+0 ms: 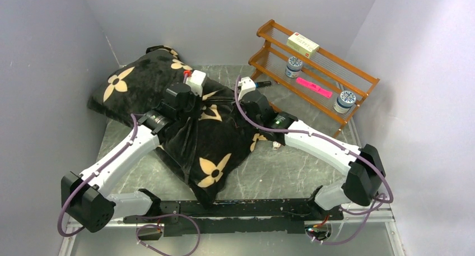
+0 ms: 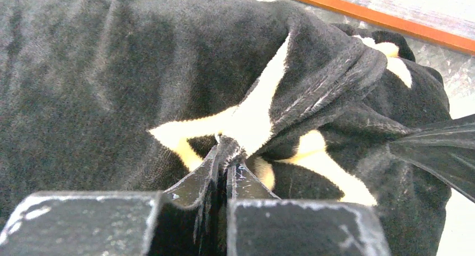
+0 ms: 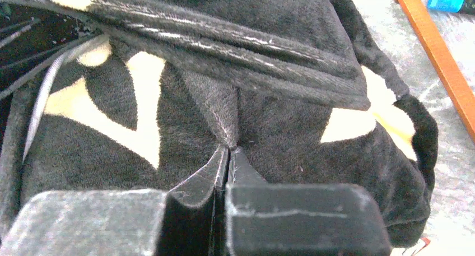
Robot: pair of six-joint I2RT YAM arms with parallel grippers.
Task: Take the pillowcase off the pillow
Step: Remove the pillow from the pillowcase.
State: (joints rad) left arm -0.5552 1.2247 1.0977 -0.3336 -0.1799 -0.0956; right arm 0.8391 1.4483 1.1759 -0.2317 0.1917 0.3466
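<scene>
While my left gripper [image 2: 224, 157] and right gripper [image 3: 228, 150] each pinch a thin pillowcase [image 1: 140, 79] fold, the hold looks shallow. Pulling may slip the plush free.

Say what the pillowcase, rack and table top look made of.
Pillowcase: plush fabric with a velvety matte nap; fibres and soft folds show close up.
Rack: looks like varnished wood, orange-brown and slightly glossy; could be laminate.
Table: grey veined marble look; stone or print, cannot tell.
</scene>
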